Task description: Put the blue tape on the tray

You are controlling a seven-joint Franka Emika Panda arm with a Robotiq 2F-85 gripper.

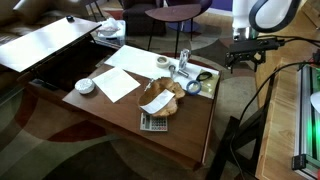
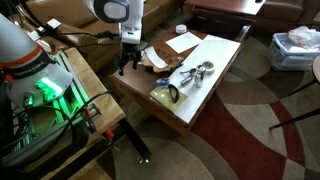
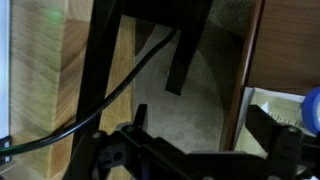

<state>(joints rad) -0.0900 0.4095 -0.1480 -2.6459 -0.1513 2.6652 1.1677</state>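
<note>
The gripper hangs beside the table, jaws spread and holding nothing. In the wrist view its fingers stand wide apart over floor and a cable. Nothing of the task looks done. What I take for the tape is a small blue ring lying on the table near that edge, apart from the tray, so reaching, gripping and carrying all remain. The ring is blue in both exterior views. In the wrist view a blue patch is cut off at the frame edge, and I cannot tell whether it is the tape. White paper hides part of the tray's floor.
</note>
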